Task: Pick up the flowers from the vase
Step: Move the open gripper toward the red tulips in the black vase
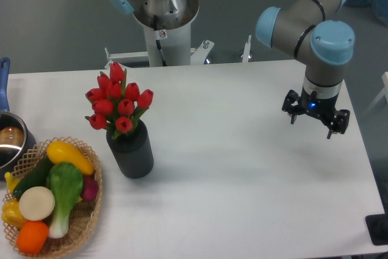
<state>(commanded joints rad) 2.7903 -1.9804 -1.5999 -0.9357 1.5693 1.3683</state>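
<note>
gripper (315, 118) apart — flowers (119, 102) upright in vase (131, 153).

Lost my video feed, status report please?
Pincer empty, far right of vase; open. Flowers in vase, untouched. Bare table between, nothing blocking.

1 vase (131, 154), 1 basket (85, 222), 1 pot (9, 141), ~10 tulips (118, 104).

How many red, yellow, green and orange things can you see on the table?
Red: 1, the flowers, one bunch in the vase
Yellow: 3, in the basket
Green: 2, in the basket
Orange: 1, in the basket
Total: 7
</note>
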